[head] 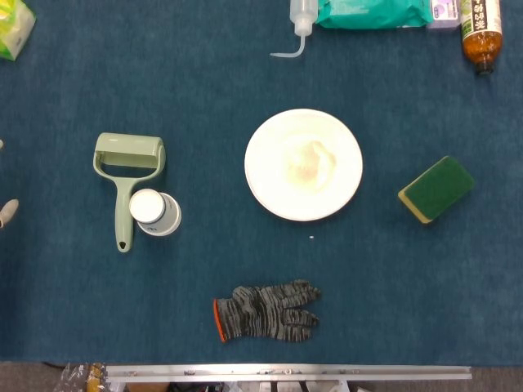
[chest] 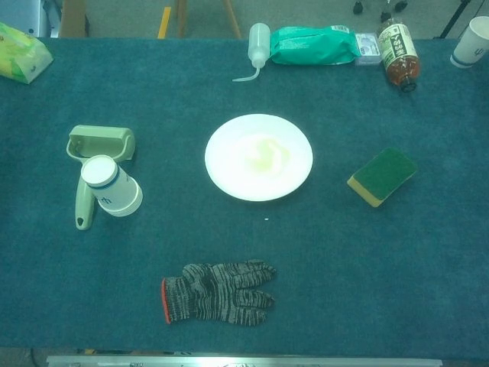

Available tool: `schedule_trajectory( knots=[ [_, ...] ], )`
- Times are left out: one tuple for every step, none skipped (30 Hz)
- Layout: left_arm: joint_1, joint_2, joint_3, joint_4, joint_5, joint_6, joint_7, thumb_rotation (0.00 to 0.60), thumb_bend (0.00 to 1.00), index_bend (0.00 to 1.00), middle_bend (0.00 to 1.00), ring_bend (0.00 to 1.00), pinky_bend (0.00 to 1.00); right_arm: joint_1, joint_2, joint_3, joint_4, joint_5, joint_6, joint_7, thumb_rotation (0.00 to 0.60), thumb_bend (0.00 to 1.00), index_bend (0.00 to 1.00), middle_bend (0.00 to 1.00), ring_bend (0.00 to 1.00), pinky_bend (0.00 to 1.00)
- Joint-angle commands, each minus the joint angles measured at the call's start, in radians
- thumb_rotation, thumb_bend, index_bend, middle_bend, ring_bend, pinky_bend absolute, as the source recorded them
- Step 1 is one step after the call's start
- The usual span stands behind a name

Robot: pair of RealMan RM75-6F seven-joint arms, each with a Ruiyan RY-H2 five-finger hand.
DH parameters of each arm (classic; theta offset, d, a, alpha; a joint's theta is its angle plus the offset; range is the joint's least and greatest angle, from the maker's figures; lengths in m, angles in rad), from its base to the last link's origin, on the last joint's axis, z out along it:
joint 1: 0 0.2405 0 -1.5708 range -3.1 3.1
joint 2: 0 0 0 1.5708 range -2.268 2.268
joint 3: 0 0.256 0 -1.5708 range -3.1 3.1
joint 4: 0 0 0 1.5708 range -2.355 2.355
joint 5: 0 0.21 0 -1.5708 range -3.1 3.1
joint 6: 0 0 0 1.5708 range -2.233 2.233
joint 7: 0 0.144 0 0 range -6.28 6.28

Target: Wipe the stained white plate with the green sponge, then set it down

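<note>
Where the head view looks straight down on the dark blue table cloth, plate: a round white plate lies flat at the centre, with a pale yellowish stain smeared in its well.
Sponge, head view: a rectangular green sponge with a yellow underlayer lies right of the plate, well apart from it, green face up.
Sponge axis: its long side runs on a slant from near-left to far-right; the yellow layer shows along the near-left edges.
Left hand: only two pale fingertips of the left hand poke in at the left edge, touching nothing; whether the fingers are spread or curled cannot be told.
Right hand: outside both views.
Other things, head view: a pale green roller with a handle and a white paper cup just beside the handle lie to the left; a grey knitted glove lies near of the plate.
Plate, chest view: the plate sits mid-table, the stain faint and greenish-yellow.
Sponge, chest view: the sponge rests flat to the right on the same slant, yellow edge toward the near side.
Other things, chest view: the roller lies left with the cup across its handle; the glove lies near; along the far edge stand a clear squeeze bottle, a green packet and a brown drink bottle.
</note>
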Motion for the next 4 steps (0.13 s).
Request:
schedule_trajectory(
  knots=[
    [-0.003, -0.003, 0.001, -0.004, -0.001, -0.003, 0.007, 0.6, 0.15, 0.27, 0.13, 0.15, 0.35, -0.006, -0.005, 0.021, 0.028, -0.009, -0.037, 0.022, 0.6, 0.0, 0.29, 0.34, 0.25, 0.42],
    [-0.002, -0.005, 0.003, -0.004, -0.001, -0.004, 0.006, 0.6, 0.15, 0.27, 0.13, 0.15, 0.35, -0.006, -0.007, 0.025, 0.033, -0.012, -0.046, 0.028, 0.6, 0.0, 0.29, 0.34, 0.25, 0.42],
    [-0.002, -0.008, 0.005, -0.005, -0.002, -0.006, 0.006, 0.6, 0.15, 0.27, 0.13, 0.15, 0.35, -0.007, -0.009, 0.031, 0.038, -0.015, -0.057, 0.038, 0.6, 0.0, 0.29, 0.34, 0.25, 0.42],
    [-0.002, -0.008, 0.007, -0.005, -0.003, -0.008, 0.007, 0.6, 0.15, 0.27, 0.13, 0.15, 0.35, -0.007, -0.009, 0.035, 0.041, -0.017, -0.066, 0.046, 0.6, 0.0, 0.29, 0.34, 0.25, 0.42]
  ],
)
